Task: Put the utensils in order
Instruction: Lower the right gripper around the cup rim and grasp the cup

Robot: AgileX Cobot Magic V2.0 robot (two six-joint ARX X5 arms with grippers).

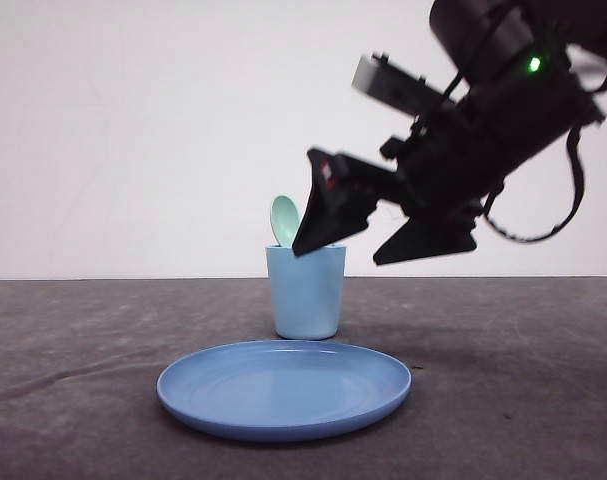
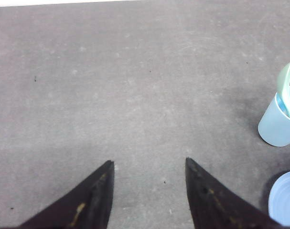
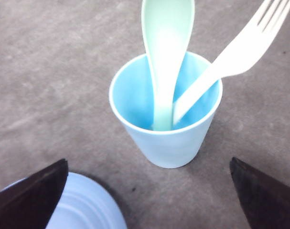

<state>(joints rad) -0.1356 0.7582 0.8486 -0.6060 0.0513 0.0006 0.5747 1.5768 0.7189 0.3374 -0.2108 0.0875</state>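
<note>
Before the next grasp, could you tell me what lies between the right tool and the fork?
Nothing: in the right wrist view the open right tool hangs above the cup holding the fork; only air between.

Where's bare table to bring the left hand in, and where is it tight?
Bare table runs left of the cup and plate, under the open left hand; more lies right of both. Tight: over the cup, where the open right hand hovers by the spoon and fork.
</note>
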